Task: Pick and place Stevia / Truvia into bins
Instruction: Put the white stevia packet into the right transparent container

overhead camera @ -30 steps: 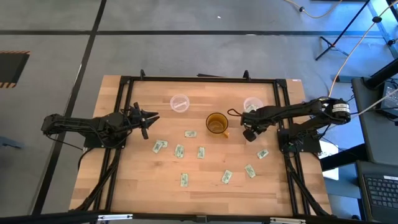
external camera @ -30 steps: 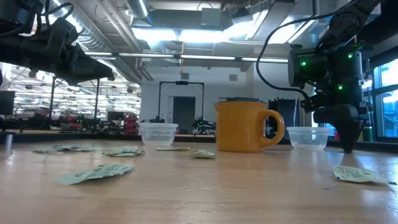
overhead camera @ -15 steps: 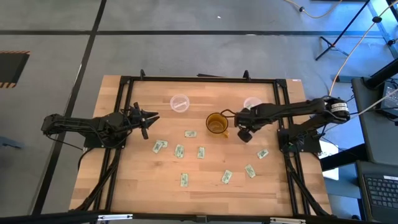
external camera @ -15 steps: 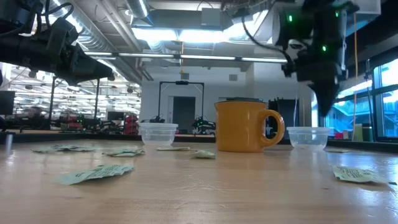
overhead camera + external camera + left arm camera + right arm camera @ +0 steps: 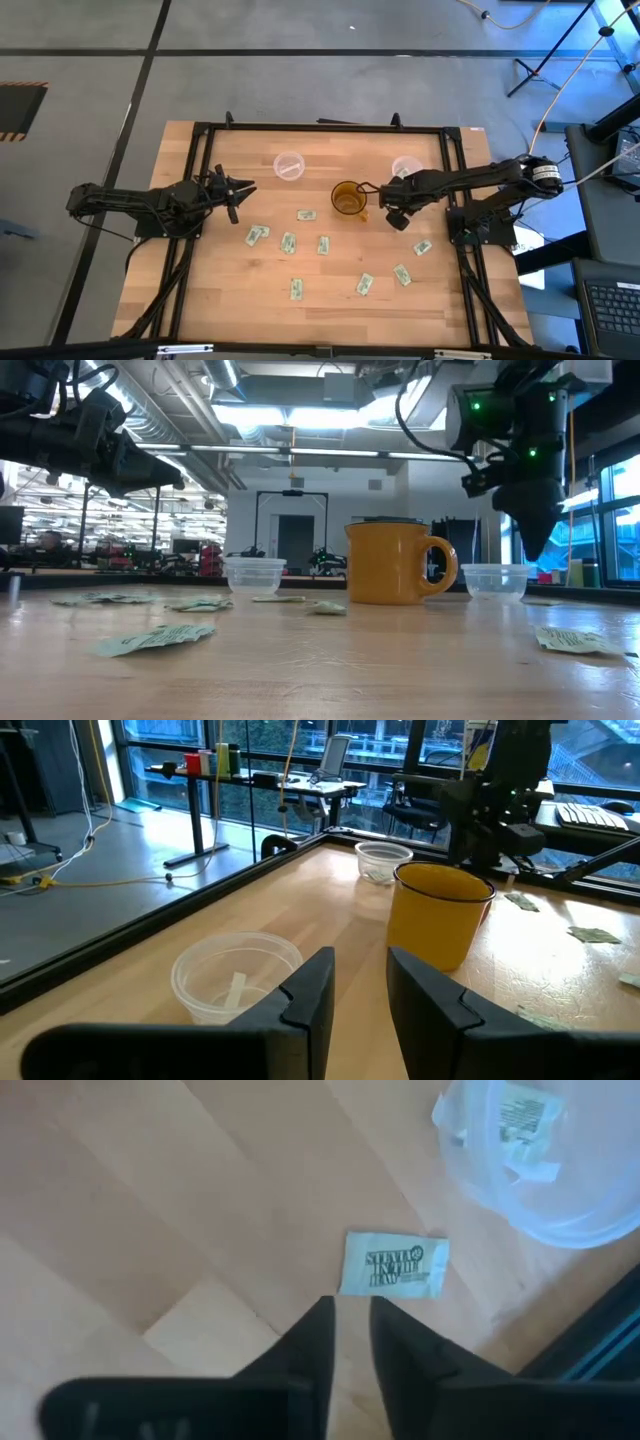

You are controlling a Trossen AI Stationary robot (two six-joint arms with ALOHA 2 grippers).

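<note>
Stevia packet (image 5: 392, 1263) lies flat on the table, just ahead of the right gripper (image 5: 350, 1342)
Its fingers stand slightly parted, holding nothing; a clear bin (image 5: 548, 1168) with packets inside sits beside it

1. High view: far overhead, straight down on the whole surface (image 5: 330, 290).
2. Low view: at surface height, level, close.
3. Wrist views: close, past each tool.
4. All but the right wrist view share the yellow mug (image 5: 348, 198).

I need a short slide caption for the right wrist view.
Right gripper open above a Stevia packet lying on the table beside a clear cup.
</note>
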